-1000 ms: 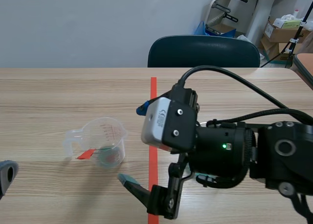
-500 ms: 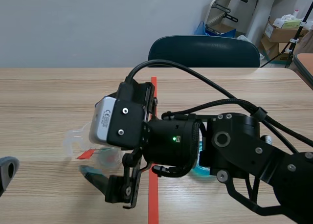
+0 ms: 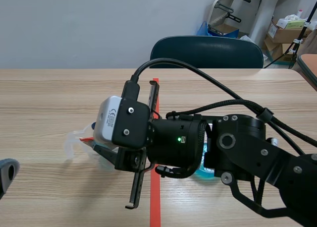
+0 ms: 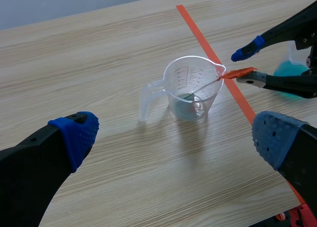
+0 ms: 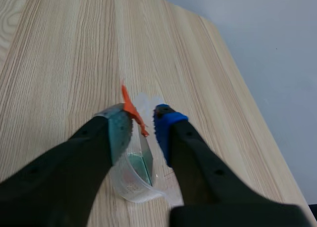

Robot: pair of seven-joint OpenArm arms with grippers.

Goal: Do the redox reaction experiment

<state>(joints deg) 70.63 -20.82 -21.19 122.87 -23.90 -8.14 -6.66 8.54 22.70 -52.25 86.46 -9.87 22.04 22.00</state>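
over cup (image 4: 184, 108), right jaws ajar, touching stirrer (image 4: 238, 72)

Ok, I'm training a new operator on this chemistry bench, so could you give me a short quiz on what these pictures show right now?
1. True or false: the clear measuring cup lies tipped on its side.
2. Which jaws sit either side of the orange handle of the stirrer leaning in that cup? A) the left arm's jaws B) the right arm's jaws C) neither
3. Fill in: the left arm's jaws, held back from the cup, stand ____.

Key
1. False: it stands upright on the table.
2. B: the right arm's jaws, apart and not yet closed on the handle.
3. Open.
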